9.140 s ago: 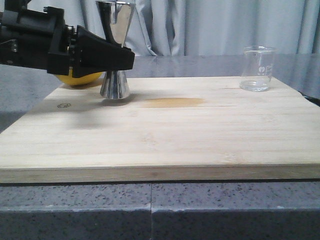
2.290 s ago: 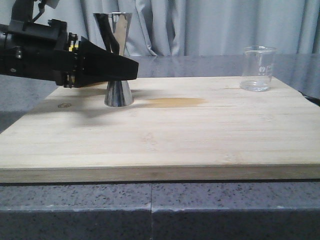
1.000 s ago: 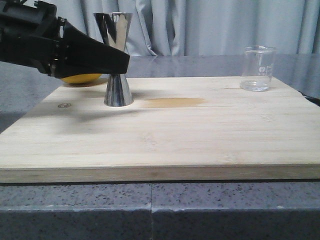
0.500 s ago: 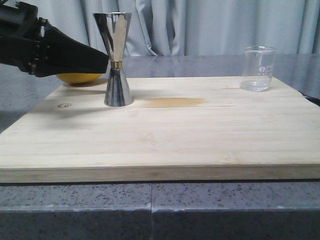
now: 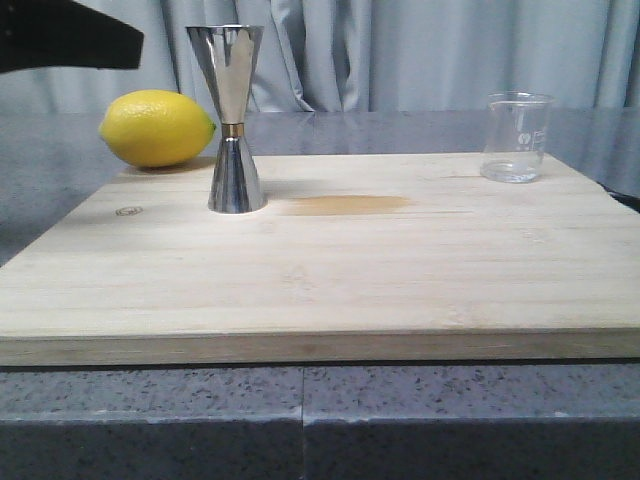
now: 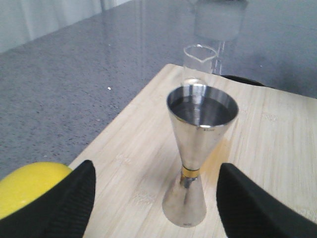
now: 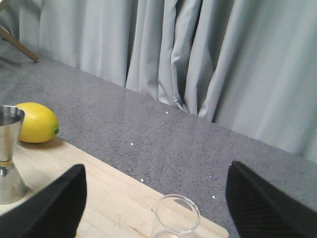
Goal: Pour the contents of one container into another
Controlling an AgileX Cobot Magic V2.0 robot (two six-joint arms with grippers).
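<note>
The steel jigger (image 5: 235, 120) stands upright on the wooden board (image 5: 330, 270), back left, with dark liquid in its top cup (image 6: 202, 106). The clear glass beaker (image 5: 515, 138) stands at the board's back right corner. My left gripper (image 5: 115, 45) hangs open, up and to the left of the jigger, clear of it. In the left wrist view the left gripper (image 6: 156, 203) has nothing between its fingers and the jigger stands ahead of them. My right gripper (image 7: 156, 208) is open above the beaker (image 7: 176, 218) without touching it. It is out of the front view.
A yellow lemon (image 5: 157, 128) lies on the board's back left corner, close to the jigger. An amber stain (image 5: 345, 205) marks the board right of the jigger. Grey curtains (image 5: 420, 50) hang behind the counter.
My left gripper let go of the jigger and drew back up and to the left, uncovering the lemon. The jigger stays upright where it was set. The beaker has not moved.
</note>
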